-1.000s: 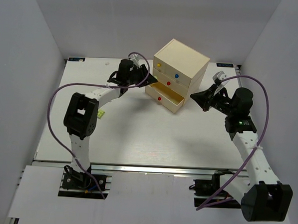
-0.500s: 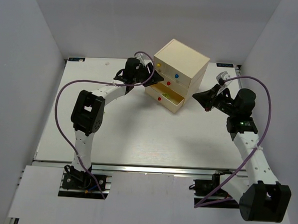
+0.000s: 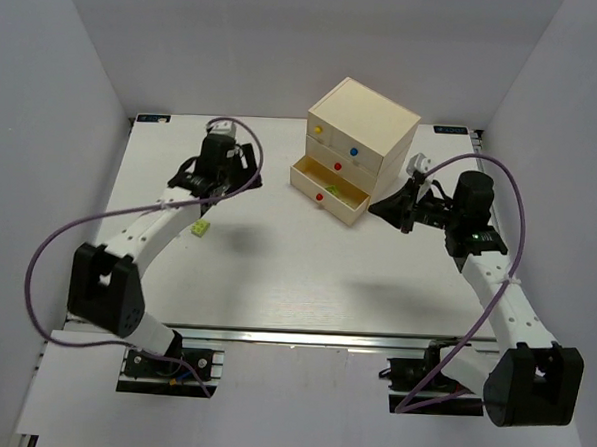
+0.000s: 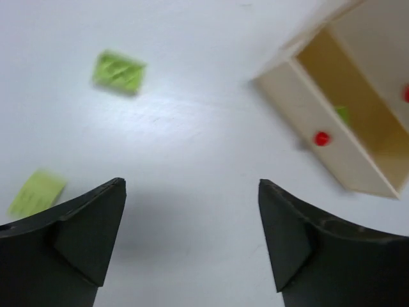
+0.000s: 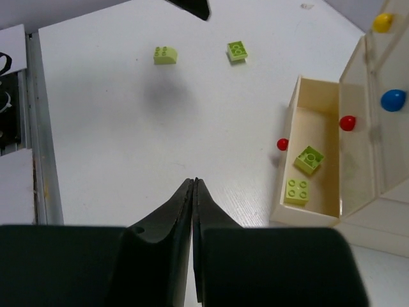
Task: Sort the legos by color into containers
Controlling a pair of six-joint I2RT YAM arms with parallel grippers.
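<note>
- Cream wooden cube chest (image 3: 358, 137): its red-knobbed bottom drawer (image 5: 319, 121) stands open, ahead-right of the left claw (image 4: 192, 192).
- Left arm (image 3: 148, 231) stretches forward, its claw spread wide and empty; right claw (image 5: 193, 182) is clenched on nothing.
- Two lime-yellow plastic bricks (image 4: 119, 70) lie ahead-left of the left claw; two more bricks (image 5: 308, 159) sit in the drawer.

You're looking at a cream chest (image 3: 362, 122) on a white table (image 3: 276, 272). Its closed fronts carry a yellow knob (image 5: 383, 22), a blue knob (image 5: 393, 100) and a red knob (image 5: 347, 123). The open drawer (image 5: 323, 109), cream with a warmer yellowish inside, has a second red knob (image 5: 282, 144). The drawer legos (image 5: 308, 159) (image 5: 296, 190) are lime-yellow and studded, and so are the table legos (image 5: 165, 55) (image 5: 238, 51). The left gripper (image 4: 192, 188) and right gripper (image 5: 193, 185) are both black. The cable (image 3: 524, 230) is purple.
</note>
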